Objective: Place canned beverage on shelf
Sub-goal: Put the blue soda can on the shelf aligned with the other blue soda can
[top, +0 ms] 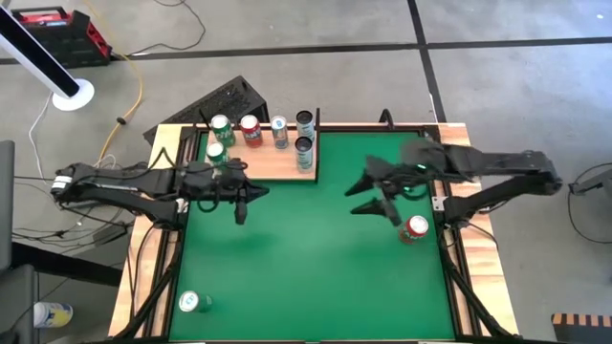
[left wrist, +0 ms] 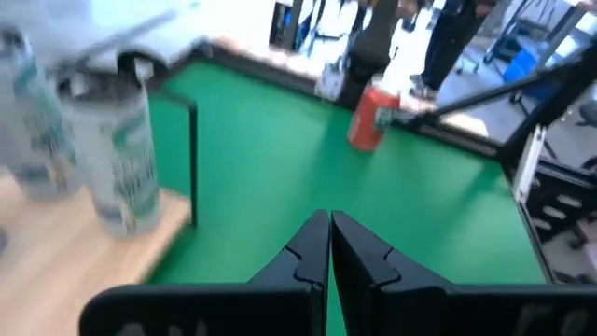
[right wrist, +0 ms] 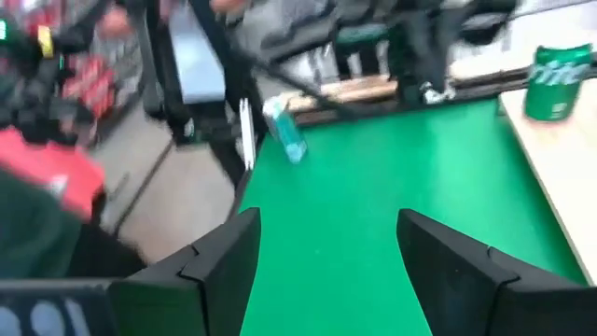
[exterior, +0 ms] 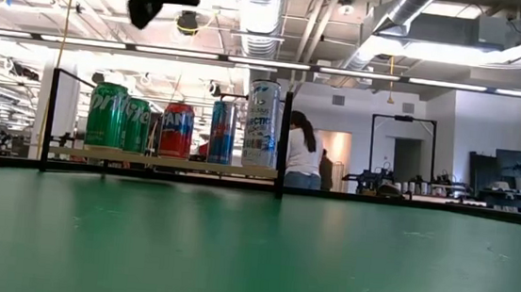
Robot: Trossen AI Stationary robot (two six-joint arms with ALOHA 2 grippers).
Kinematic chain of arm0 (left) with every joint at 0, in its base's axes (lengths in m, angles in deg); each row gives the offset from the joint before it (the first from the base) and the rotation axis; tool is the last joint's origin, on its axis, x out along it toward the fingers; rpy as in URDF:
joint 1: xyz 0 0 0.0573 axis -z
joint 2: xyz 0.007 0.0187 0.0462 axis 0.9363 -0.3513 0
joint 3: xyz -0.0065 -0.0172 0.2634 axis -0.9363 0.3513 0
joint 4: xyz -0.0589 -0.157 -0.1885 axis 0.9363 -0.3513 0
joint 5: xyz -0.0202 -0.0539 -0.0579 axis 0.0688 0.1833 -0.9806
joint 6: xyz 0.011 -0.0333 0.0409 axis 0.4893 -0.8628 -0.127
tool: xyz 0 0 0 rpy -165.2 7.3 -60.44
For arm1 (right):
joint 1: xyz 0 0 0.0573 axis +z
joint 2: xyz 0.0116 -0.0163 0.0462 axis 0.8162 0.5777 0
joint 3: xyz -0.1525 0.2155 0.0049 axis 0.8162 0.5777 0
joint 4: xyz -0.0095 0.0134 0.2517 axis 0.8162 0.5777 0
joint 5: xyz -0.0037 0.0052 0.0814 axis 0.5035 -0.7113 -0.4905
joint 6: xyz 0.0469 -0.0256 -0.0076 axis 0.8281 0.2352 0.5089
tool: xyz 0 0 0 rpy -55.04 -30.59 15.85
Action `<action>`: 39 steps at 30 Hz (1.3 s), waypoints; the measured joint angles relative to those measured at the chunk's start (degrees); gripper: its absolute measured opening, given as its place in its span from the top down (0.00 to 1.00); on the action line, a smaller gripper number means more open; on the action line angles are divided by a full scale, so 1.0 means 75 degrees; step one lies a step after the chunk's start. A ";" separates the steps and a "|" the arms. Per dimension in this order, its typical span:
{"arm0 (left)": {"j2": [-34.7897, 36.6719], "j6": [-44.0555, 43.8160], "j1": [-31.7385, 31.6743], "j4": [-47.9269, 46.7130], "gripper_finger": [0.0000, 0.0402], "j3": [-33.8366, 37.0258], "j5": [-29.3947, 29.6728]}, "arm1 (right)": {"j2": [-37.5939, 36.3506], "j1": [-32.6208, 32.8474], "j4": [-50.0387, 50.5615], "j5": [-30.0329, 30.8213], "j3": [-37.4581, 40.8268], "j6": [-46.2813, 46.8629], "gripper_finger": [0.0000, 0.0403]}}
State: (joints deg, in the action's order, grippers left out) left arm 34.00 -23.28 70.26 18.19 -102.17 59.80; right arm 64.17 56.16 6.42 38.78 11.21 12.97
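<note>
The shelf (top: pixel 268 164), a pale wood panel with a dark frame, lies at the green mat's far left and carries several upright cans (top: pixel 251 129), also seen in the low view (exterior: pixel 177 129). A red can (top: pixel 414 229) stands upright on the mat near its right edge, also in the left wrist view (left wrist: pixel 373 114). My left gripper (top: pixel 241 205) hangs shut above the mat just in front of the shelf, holding nothing (left wrist: pixel 328 247). My right gripper (top: pixel 361 198) hovers open left of the red can, nothing between its fingers (right wrist: pixel 326 252).
A green can (top: pixel 194 302) sits near the mat's near left corner, also in the right wrist view (right wrist: pixel 287 135). Two silver cans (left wrist: pixel 117 154) stand at the shelf's right end. Bare mat (top: pixel 316 268) spreads across the middle. A person (exterior: pixel 300 149) stands in the room behind.
</note>
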 joint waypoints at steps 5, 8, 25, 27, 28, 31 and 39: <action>-0.0028 -0.0503 0.0677 -0.0862 1.00 -0.0512 0.0516 | -0.1466 0.0442 -0.1139 0.1148 0.2134 0.1093 0.32; -0.0254 -0.0731 0.1192 -0.1242 1.00 -0.0957 0.0852 | -0.2056 0.0582 -0.1749 0.1375 0.3004 0.1641 0.32; -0.1884 -0.1100 0.2483 -0.3754 1.00 -0.3195 0.0266 | -0.1908 0.0907 -0.2830 0.1270 0.3479 0.1595 0.32; -0.1955 -0.1085 0.2517 -0.3764 1.00 -0.3227 -0.0167 | -0.1725 0.0909 -0.2991 0.1268 0.3479 0.1584 0.32; -0.1968 -0.1066 0.2553 -0.3768 1.00 -0.3230 -0.0353 | -0.1642 0.0909 -0.2972 0.1268 0.3479 0.1581 0.32; -0.1970 -0.1064 0.2613 -0.3830 1.00 -0.3230 -0.0780 | -0.1297 0.0903 -0.3080 0.1265 0.3479 0.1625 0.32; -0.1941 -0.1028 0.3009 -0.3812 1.00 -0.3232 -0.2157 | -0.0637 0.0917 -0.3588 0.1227 0.3479 0.1898 0.32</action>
State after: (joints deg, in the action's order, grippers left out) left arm 19.44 -30.99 92.83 -10.40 -126.41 43.63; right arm 59.39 63.04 -20.49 47.98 37.30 27.21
